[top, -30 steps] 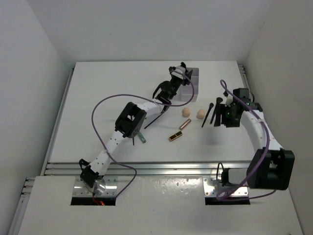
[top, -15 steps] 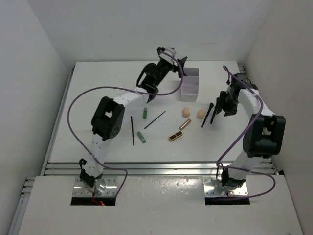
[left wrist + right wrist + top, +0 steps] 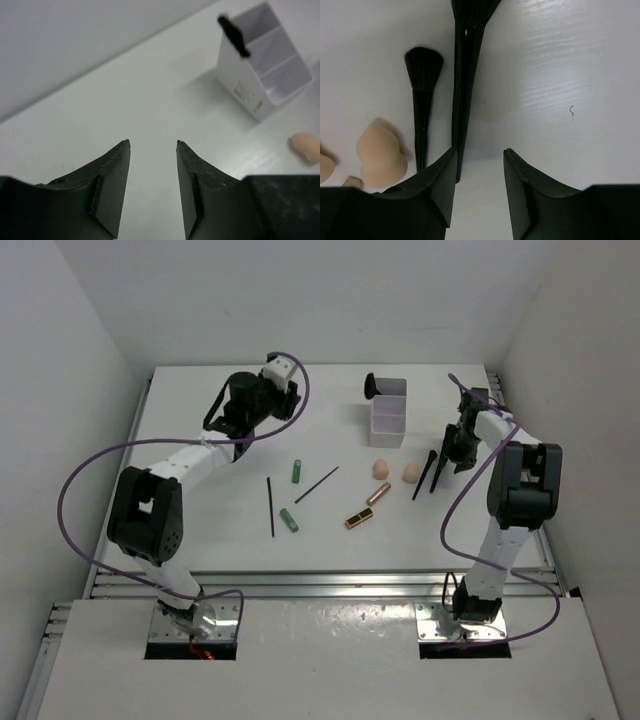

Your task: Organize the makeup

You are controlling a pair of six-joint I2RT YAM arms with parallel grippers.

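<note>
Overhead view of a white desk [image 3: 200, 530] enclosed on three sides by plain white walls: the back wall [image 3: 300, 300], the left wall [image 3: 60, 390] and the right wall [image 3: 585, 360]. The walls met the desk at its far and side edges, and a narrow dark seam ran along each side. A silver metal rail [image 3: 330, 585] with lengthwise grooves spanned the near edge and carried a bright glare near its middle. In front of the rail lay a white panel [image 3: 330, 665]. Lighting was even and diffuse, casting only soft, pale shadows. In the right wrist view the desk surface showed a faint streaked grain and one small curled mark [image 3: 571, 111].
</note>
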